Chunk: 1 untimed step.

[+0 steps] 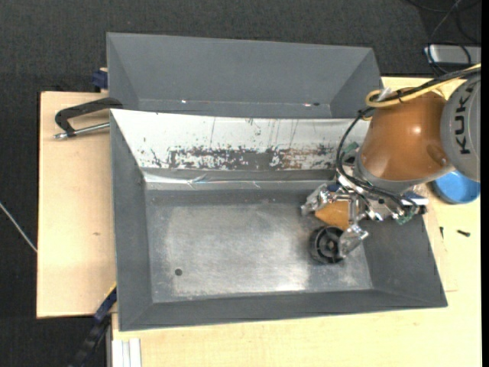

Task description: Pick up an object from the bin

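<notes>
Item: grey metal bin [229, 243], floor scuffed; dark carpet [229, 6] beyond at twelve o'clock. At four o'clock inside, my claw [348, 228] sits just beside a black round part [328, 245]; I cannot tell its grip.

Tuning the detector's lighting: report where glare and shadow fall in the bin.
Camera view: strong glare streaks the far wall of the bin, and a paler sheen lies across its floor; the black round thing by the end effector reads dark, its detail lost.

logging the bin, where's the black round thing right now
The black round thing lies on the right of the bin floor in the camera view, right beside the pincer.
</notes>
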Tool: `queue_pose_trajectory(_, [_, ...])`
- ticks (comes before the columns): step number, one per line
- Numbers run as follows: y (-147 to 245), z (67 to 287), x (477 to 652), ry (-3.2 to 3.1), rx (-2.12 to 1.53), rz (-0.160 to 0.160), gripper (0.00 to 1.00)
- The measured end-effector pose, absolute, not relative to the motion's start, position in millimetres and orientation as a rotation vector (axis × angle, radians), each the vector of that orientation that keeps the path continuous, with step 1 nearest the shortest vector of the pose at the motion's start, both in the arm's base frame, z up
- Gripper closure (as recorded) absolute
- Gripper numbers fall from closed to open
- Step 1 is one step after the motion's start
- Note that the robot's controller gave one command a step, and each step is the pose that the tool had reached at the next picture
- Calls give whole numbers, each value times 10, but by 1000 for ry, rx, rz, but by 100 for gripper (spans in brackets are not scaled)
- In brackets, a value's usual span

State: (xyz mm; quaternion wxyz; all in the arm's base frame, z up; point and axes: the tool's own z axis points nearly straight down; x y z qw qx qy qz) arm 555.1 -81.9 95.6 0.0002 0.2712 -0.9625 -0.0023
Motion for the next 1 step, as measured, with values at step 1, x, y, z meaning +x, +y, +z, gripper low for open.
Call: queue_pose_trajectory(1, [-818,939,5539,-3020,850,-12,100])
